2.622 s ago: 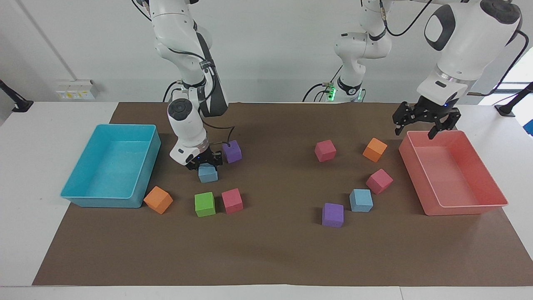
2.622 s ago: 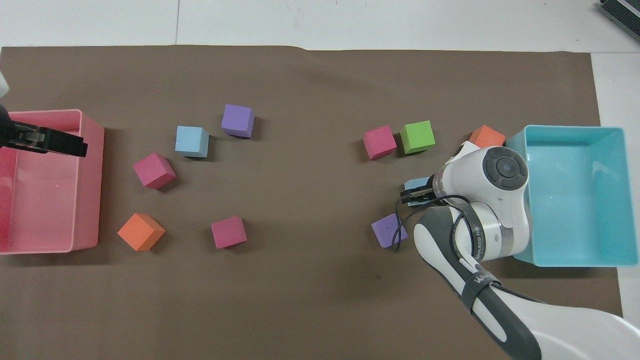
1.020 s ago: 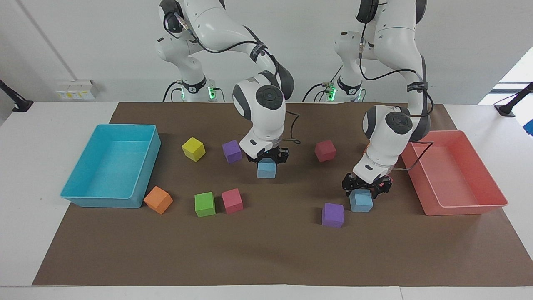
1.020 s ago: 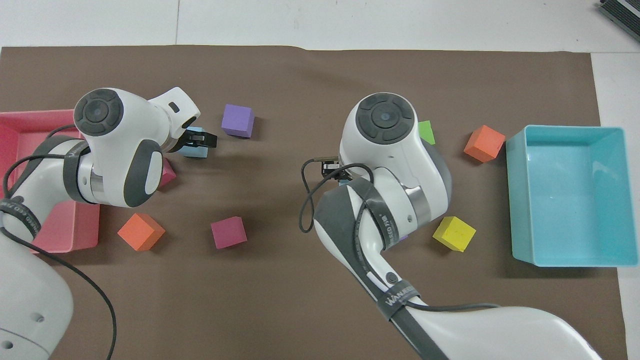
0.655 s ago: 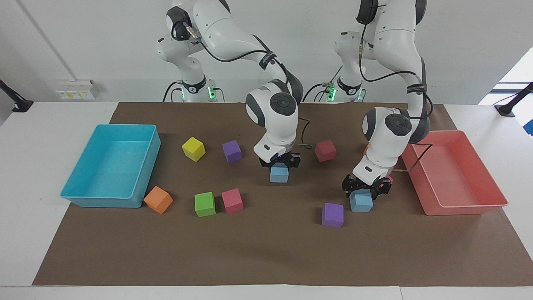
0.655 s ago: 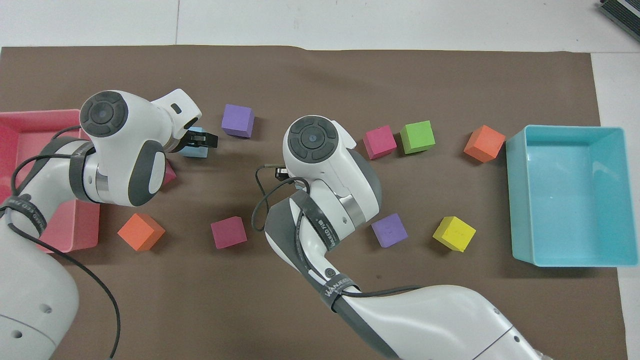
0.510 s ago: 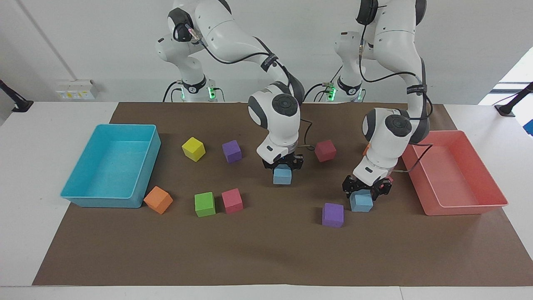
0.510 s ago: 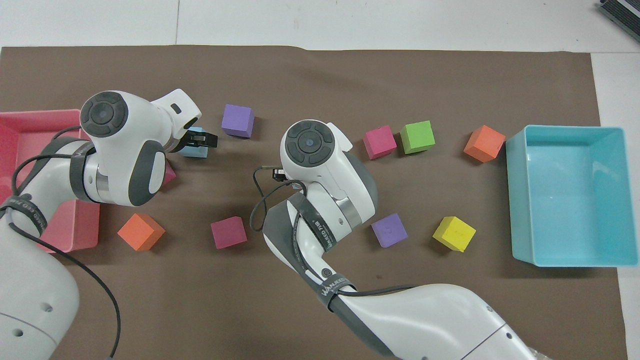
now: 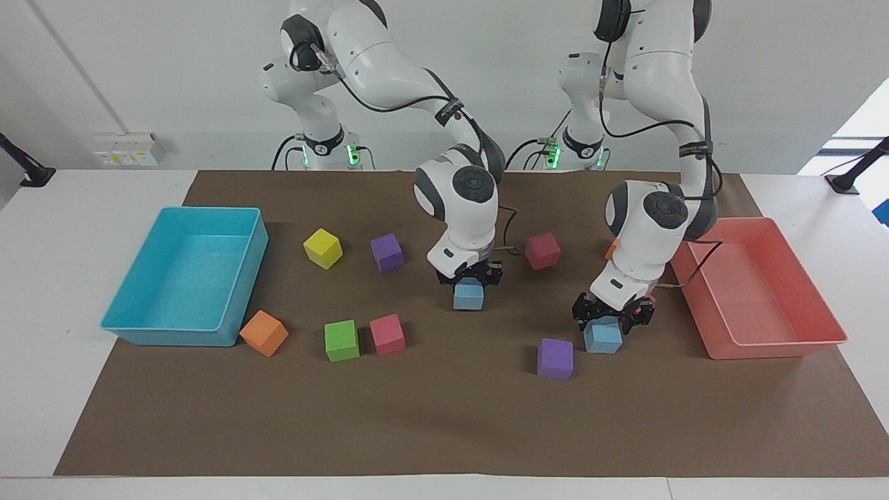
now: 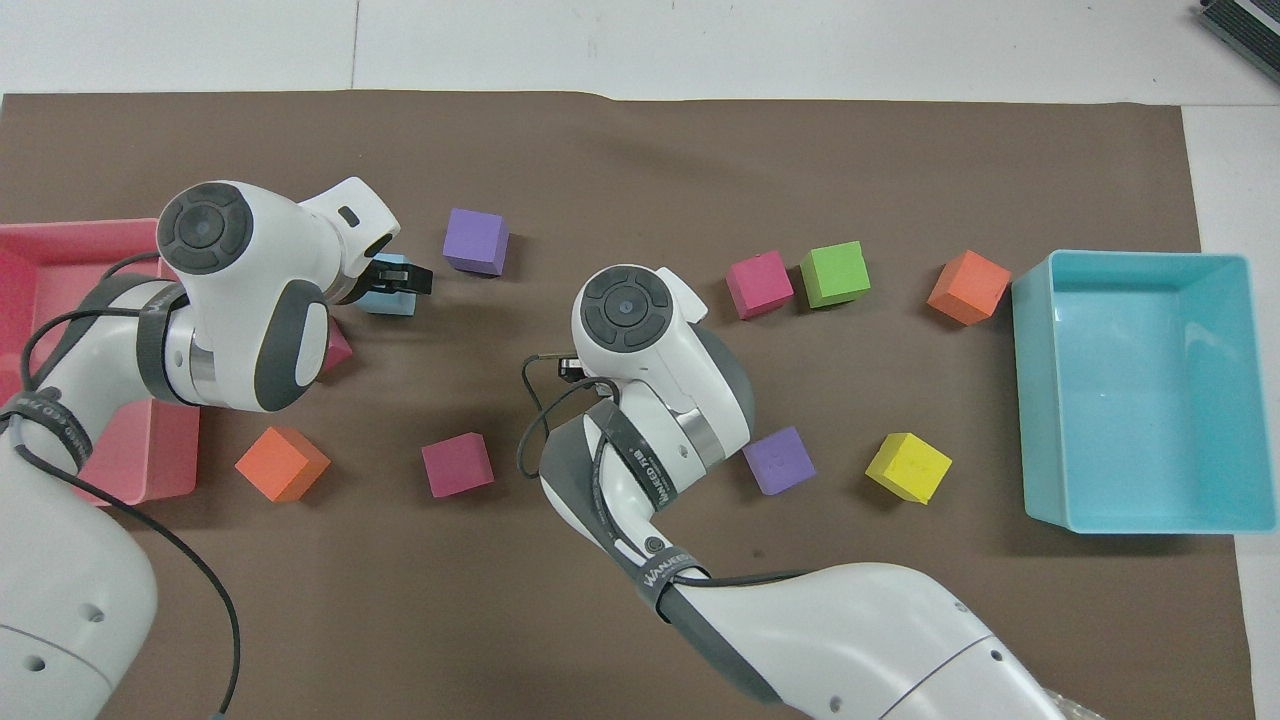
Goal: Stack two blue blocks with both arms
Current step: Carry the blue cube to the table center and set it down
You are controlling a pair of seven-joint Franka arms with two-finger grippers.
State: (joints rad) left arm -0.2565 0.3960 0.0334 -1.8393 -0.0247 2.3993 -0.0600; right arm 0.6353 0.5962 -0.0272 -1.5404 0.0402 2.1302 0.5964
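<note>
Facing view, right end effector [image 9: 469, 278] gripping blue block [image 9: 468, 296]

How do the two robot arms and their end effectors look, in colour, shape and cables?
Both arms, the left arm and the right arm, have glossy white rounded shells with black joint bands and round dark grey caps. Thin black cables hang in loops beside them. Each end effector, left and right, is small and black.

Bright, even light; soft shadows; sharp focus.
</note>
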